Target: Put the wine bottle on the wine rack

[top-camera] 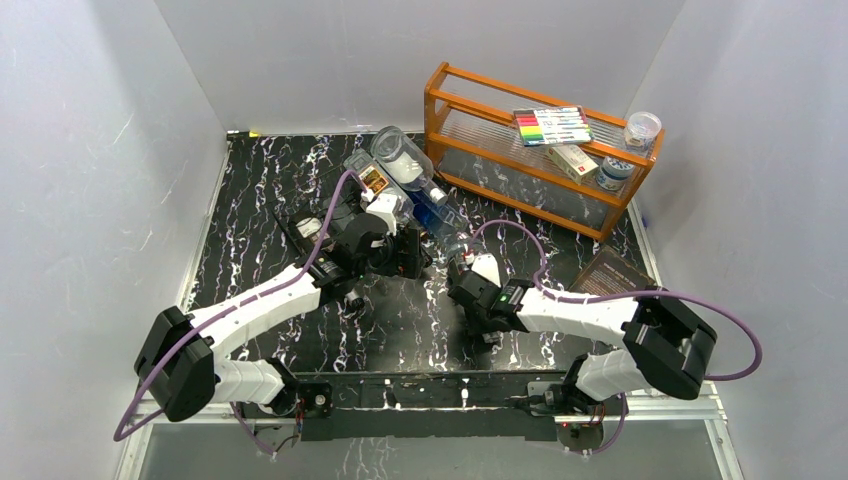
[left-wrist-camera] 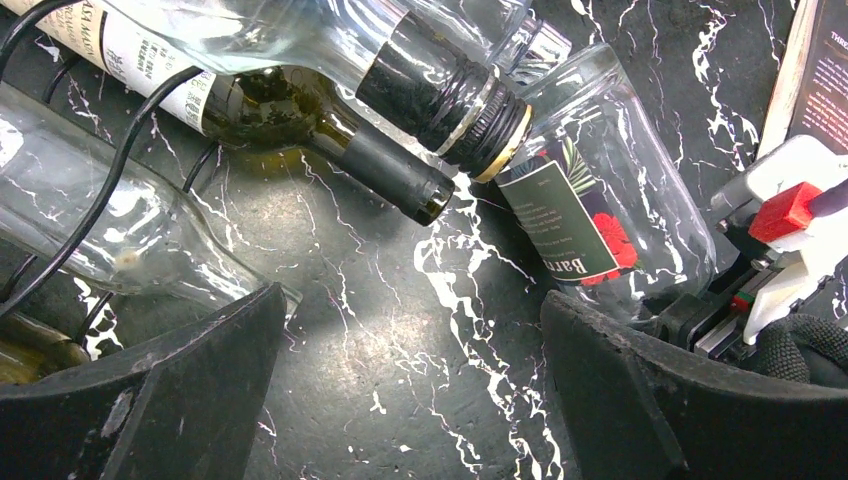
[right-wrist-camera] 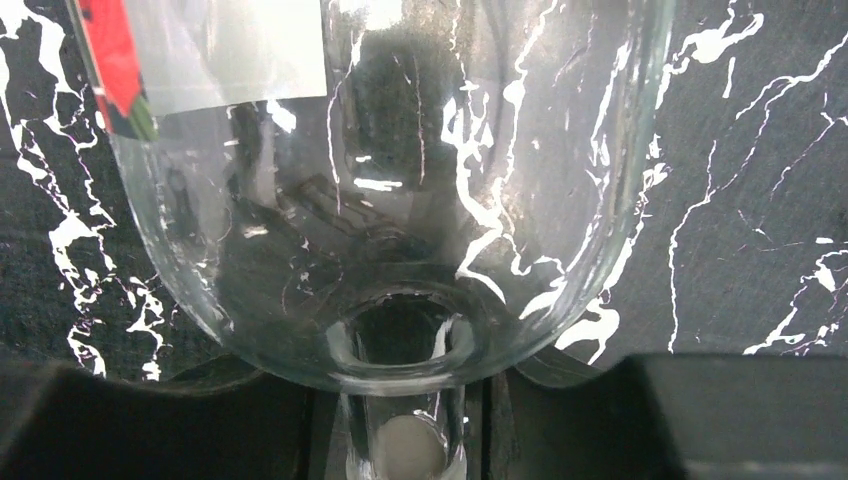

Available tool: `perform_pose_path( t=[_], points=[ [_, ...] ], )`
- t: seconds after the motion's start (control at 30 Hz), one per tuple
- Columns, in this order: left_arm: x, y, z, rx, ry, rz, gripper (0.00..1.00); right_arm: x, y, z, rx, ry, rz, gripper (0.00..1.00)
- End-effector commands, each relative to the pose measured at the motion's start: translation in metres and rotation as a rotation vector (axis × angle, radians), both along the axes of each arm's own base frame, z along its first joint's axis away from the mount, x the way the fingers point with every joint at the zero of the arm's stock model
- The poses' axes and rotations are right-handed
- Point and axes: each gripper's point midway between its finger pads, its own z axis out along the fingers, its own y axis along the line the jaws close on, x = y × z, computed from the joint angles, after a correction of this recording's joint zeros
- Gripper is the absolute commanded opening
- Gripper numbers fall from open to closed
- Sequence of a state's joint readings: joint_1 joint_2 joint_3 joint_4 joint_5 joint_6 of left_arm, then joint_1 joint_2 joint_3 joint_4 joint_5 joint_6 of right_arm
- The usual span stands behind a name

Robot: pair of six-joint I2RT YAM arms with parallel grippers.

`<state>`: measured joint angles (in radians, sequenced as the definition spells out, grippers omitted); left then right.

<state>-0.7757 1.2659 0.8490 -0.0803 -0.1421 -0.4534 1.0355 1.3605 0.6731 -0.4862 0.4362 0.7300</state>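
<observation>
So the clear wine bottle (right-wrist-camera: 400,200) has its neck loosely between the right gripper's open fingers, body pointed straight away, just beside the wire wine rack (left-wrist-camera: 118,165). The left gripper (left-wrist-camera: 410,380) is left wide open nearby.

we see a black, white-veined tabletop (top-camera: 250,190). the orange wooden shelf (top-camera: 434,110) stands at its far right. left of that shelf, bottles (top-camera: 403,157) lie on the wire wine rack (left-wrist-camera: 128,150); before the shelf's right end lies a brown booklet (top-camera: 612,272).
</observation>
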Motion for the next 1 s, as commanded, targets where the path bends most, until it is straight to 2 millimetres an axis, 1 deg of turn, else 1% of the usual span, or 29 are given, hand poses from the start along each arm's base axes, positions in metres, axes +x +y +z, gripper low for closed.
perform_pose_path(
  t=[0.0, 0.07, 0.13, 0.2, 0.23, 0.27, 0.33, 0.43, 0.47, 0.57, 0.73, 0.87, 0.97],
  points=[
    [0.003, 0.000, 0.020, -0.031, -0.031, 0.002, 0.98, 0.027, -0.004, -0.007, 0.007, -0.107, -0.085, 0.56],
    [0.002, 0.000, 0.019, -0.031, -0.028, 0.001, 0.98, 0.028, -0.004, -0.008, 0.009, -0.110, -0.087, 0.61],
    [0.002, 0.000, 0.019, -0.032, -0.028, 0.001, 0.98, 0.029, -0.004, -0.009, 0.009, -0.113, -0.086, 0.62],
    [0.003, 0.000, 0.018, -0.030, -0.026, 0.002, 0.98, 0.031, -0.003, -0.008, 0.012, -0.119, -0.081, 0.59],
    [0.003, 0.000, 0.018, -0.030, -0.026, 0.002, 0.98, 0.031, -0.003, -0.008, 0.012, -0.122, -0.078, 0.56],
    [0.003, 0.000, 0.018, -0.030, -0.026, 0.001, 0.98, 0.032, -0.003, -0.008, 0.011, -0.125, -0.074, 0.50],
    [0.002, 0.000, 0.017, -0.029, -0.024, 0.001, 0.98, 0.033, -0.003, -0.008, 0.008, -0.127, -0.069, 0.29],
    [0.003, 0.001, 0.016, -0.026, -0.021, 0.002, 0.98, 0.033, -0.003, -0.009, 0.006, -0.126, -0.066, 0.02],
    [0.002, 0.001, 0.017, -0.026, -0.022, 0.002, 0.98, 0.033, -0.002, -0.010, 0.005, -0.122, -0.059, 0.00],
    [0.002, 0.002, 0.017, -0.027, -0.021, 0.002, 0.98, 0.031, -0.001, -0.009, 0.008, -0.114, -0.037, 0.00],
    [0.004, 0.000, 0.020, -0.048, -0.011, 0.008, 0.98, 0.023, 0.007, 0.000, 0.056, -0.101, 0.032, 0.00],
    [0.011, 0.001, 0.022, -0.074, 0.010, 0.037, 0.98, 0.019, 0.017, 0.013, 0.103, -0.160, 0.095, 0.00],
    [0.017, 0.003, 0.023, -0.079, 0.019, 0.052, 0.98, 0.023, 0.021, 0.027, 0.127, -0.228, 0.100, 0.00]
  ],
)
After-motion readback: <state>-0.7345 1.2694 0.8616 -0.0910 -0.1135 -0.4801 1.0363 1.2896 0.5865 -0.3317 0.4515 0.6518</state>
